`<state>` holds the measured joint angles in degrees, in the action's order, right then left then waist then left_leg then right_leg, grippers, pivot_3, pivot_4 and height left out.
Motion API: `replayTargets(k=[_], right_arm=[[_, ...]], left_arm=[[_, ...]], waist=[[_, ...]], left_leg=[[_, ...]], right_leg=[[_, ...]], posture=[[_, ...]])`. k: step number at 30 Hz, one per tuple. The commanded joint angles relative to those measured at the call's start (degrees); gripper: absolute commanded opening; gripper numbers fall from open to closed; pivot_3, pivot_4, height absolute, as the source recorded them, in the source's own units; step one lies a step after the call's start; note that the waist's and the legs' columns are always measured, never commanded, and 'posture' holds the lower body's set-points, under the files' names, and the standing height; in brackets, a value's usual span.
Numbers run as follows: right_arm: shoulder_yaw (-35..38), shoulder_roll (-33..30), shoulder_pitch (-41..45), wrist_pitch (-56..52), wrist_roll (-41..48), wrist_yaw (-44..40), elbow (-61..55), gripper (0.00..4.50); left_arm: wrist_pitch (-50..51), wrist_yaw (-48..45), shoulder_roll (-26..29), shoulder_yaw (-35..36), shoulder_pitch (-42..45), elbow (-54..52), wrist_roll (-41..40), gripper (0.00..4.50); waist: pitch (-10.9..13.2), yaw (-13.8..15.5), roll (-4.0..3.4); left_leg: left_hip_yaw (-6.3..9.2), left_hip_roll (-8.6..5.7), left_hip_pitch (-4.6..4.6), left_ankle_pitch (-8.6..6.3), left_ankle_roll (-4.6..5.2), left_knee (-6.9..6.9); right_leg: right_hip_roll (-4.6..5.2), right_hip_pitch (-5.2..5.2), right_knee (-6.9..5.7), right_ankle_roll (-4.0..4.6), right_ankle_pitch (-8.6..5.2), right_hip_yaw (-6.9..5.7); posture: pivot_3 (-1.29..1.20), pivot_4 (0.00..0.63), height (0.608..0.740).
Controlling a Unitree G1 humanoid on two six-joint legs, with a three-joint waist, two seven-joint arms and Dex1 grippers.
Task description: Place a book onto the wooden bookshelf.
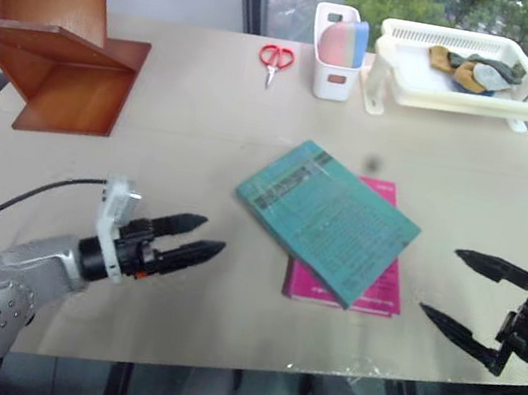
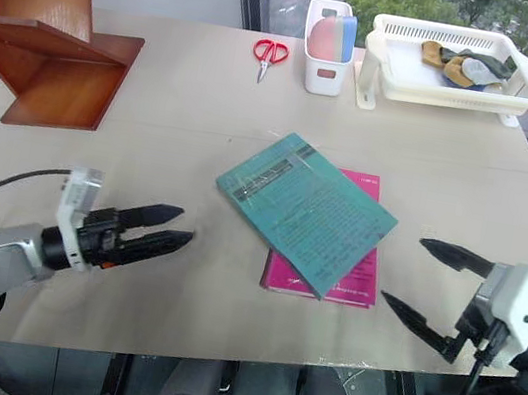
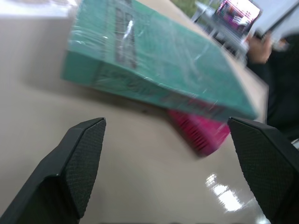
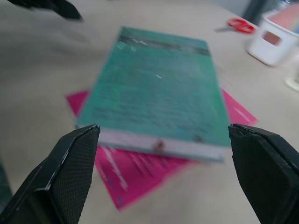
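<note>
The teal-green book lies flat in the middle of the table, resting askew on a magenta-pink book. The wooden bookshelf stands at the table's far left corner. My left gripper hovers low over the table to the left of the book, pointing at it, open and holding nothing. My right gripper is to the right of the books, also pointing at them, open and empty. The left wrist view has the book's edge just beyond the fingers. In the right wrist view the book's near edge lies between the fingertips, a little past them.
Red scissors, a white caddy and a white basket holding cloths line the table's far edge. The table's near edge runs just behind both grippers.
</note>
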<state>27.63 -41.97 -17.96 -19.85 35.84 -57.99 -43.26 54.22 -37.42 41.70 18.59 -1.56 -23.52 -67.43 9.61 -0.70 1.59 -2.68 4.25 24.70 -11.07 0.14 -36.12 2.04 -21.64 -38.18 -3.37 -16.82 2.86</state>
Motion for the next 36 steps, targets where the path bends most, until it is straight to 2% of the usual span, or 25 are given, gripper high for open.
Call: replayTargets(k=[1, 5, 11, 17, 27, 32, 33, 35, 36], right_arm=[[-2.4, 0.3, 1.4, 1.1, 3.0, 0.7, -3.5, 4.50], [-4.4, 0.2, 3.0, 1.7, 5.2, 0.8, -5.1, 4.50], [-6.2, -0.3, 4.0, 1.9, 5.3, 1.8, -5.9, 4.50], [-6.6, -0.6, 4.0, 1.9, 4.5, 3.2, -6.2, 4.50], [-3.5, 0.6, -3.0, 6.5, 2.5, 1.9, -5.9, 4.50], [-2.7, 1.6, -5.7, 9.9, 1.4, 0.9, -4.6, 4.50], [-2.7, 1.7, -6.1, 10.5, 1.2, 0.7, -4.3, 4.50], [-2.4, 2.8, -8.0, 13.4, 0.3, -1.2, -2.5, 4.50], [-2.3, 3.1, -8.6, 14.5, 0.0, -1.9, -1.8, 4.50]], left_arm=[[7.8, 11.2, -2.5, -3.1, 2.5, 1.4, -13.2, 4.47], [9.8, 26.3, -5.5, -6.8, 5.6, 6.8, -26.6, 4.47], [5.9, 41.3, -8.5, -12.2, 9.7, 12.2, -41.3, 4.47], [3.2, 48.5, -12.9, -15.9, 11.6, 15.4, -45.5, 4.47], [-2.5, 58.8, -25.4, -15.1, 11.2, 14.9, -45.6, 4.47], [-6.2, 63.5, -29.2, -14.2, 11.2, 15.4, -45.6, 4.47], [-6.6, 64.1, -29.8, -14.0, 11.3, 15.5, -45.6, 3.95], [-7.5, 65.4, -31.2, -13.6, 11.2, 15.6, -45.6, 3.28], [-7.9, 65.9, -31.7, -13.4, 11.1, 15.6, -45.6, 2.74]], waist=[[0.0, 0.0, 0.00], [0.0, 0.0, 0.05], [0.0, 0.2, 0.05], [0.0, 0.2, 0.05], [-0.1, 0.9, 0.06], [-0.2, 1.1, 0.03], [-0.2, 1.1, 0.01], [-0.3, 1.2, -0.02], [-0.4, 1.4, -0.02]], left_leg=[[-0.01, 0.00, -0.01, 0.00, 0.00, -0.04], [0.04, -0.01, -0.03, 0.00, 0.00, -0.23], [0.06, -0.03, -0.07, 0.01, 0.00, -0.28], [0.03, -0.05, -0.06, 0.01, 0.00, -0.33], [0.04, -0.08, -0.04, 0.01, 0.00, -0.37], [0.03, -0.09, -0.07, 0.01, 0.00, -0.40], [0.03, -0.08, -0.08, 0.01, 0.00, -0.40], [0.01, -0.09, -0.08, 0.01, 0.00, -0.40], [0.02, -0.09, -0.08, 0.01, 0.00, -0.40]], right_leg=[[0.00, 0.02, -0.02, -0.01, 0.00, 0.01], [0.00, 0.03, -0.26, 0.00, 0.00, 0.02], [-0.02, 0.02, -0.43, 0.02, 0.00, 0.05], [-0.03, 0.02, -0.44, 0.03, 0.00, 0.07], [-0.05, 0.04, -0.43, 0.02, 0.01, 0.09], [-0.06, 0.05, -0.44, 0.02, 0.01, 0.12], [-0.07, 0.06, -0.43, 0.02, 0.01, 0.12], [-0.08, 0.06, -0.43, 0.03, 0.01, 0.14], [-0.08, 0.06, -0.42, 0.03, 0.00, 0.14]], posture=[[0.00, 0.150, 0.740], [0.00, 0.150, 0.740], [0.00, 0.150, 0.740], [0.00, 0.150, 0.740], [0.00, 0.150, 0.740], [0.00, 0.150, 0.740], [0.00, 0.150, 0.740], [0.00, 0.150, 0.740], [0.00, 0.150, 0.740]])
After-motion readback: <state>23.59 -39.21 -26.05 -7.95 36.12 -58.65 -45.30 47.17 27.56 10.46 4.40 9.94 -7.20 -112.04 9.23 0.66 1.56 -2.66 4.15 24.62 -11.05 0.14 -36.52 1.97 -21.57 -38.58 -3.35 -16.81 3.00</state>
